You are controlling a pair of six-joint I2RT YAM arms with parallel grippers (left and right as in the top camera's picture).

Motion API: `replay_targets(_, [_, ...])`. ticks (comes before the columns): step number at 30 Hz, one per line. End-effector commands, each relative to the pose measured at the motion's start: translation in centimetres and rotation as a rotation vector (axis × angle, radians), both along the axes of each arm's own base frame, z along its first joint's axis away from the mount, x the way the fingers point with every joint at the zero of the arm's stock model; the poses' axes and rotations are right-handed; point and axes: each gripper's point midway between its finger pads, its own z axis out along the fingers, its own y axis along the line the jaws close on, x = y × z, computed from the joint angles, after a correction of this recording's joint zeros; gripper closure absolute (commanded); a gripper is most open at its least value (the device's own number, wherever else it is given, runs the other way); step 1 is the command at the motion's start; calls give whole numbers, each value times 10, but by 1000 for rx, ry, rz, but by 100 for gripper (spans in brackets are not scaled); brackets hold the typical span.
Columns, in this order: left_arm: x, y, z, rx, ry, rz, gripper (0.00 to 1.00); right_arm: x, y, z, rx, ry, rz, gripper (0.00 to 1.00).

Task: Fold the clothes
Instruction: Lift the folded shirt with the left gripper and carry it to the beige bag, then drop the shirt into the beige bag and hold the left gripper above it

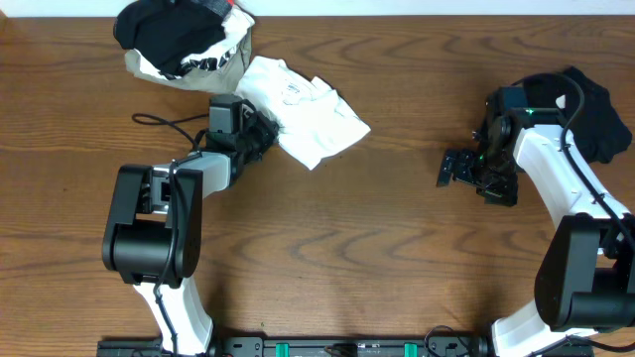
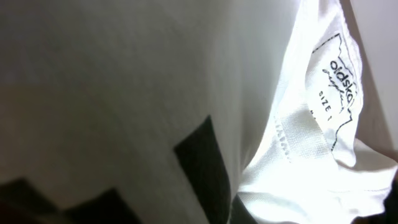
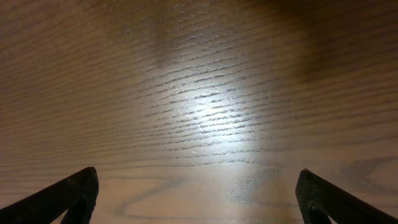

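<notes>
Table point(image 1: 377, 268): you work on brown wood-grain board, with glare under the right wrist.
White T-shirt point(image 1: 313, 114): crumpled at far centre, touching the pile.
Pile point(image 1: 184, 40): black and white-with-black-print clothes, far left.
Black garment point(image 1: 595, 114): far right, beside your right arm.
Left gripper point(image 1: 264, 134): pressed together, pinching the shirt's left edge.
Right gripper point(image 1: 448, 169): spread wide over bare wood.
Neck label point(image 2: 336, 87): reads "oldska", "SIZE"; the rest is blurred.

Brown wood-grain table point(image 1: 377, 258), soft glare point(image 3: 205, 112) on its surface, pale strip point(image 1: 417, 6) beyond
</notes>
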Motion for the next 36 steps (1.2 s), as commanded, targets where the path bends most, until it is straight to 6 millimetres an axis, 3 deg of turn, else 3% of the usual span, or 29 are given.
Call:
replay_targets(1, [7, -3, -6, 96, -41, -110, 94, 3, -2, 2, 5, -12, 7, 1])
replay_targets(7, [45, -7, 40, 202, -152, -220, 94, 3, -2, 2, 4, -11, 7, 1])
replay_targets(16, [108, -4, 158, 379, -384, -286, 94, 3, -2, 2, 4, -9, 7, 1])
replay_targets(21, [135, 16, 223, 493, -514, -212, 94, -1, -2, 2, 5, 7, 7, 1])
replay_targets(24, [144, 35, 248, 570, -565, -171, 94, -9, -2, 3, 5, 38, 7, 1])
replay_targets(30, [156, 86, 263, 650, -602, -82, 94, -20, -2, 4, 7, 84, 7, 1])
replay_targets(36, [169, 158, 248, 622, -565, 99, 94, -29, -1, 5, 7, 121, -2, 1])
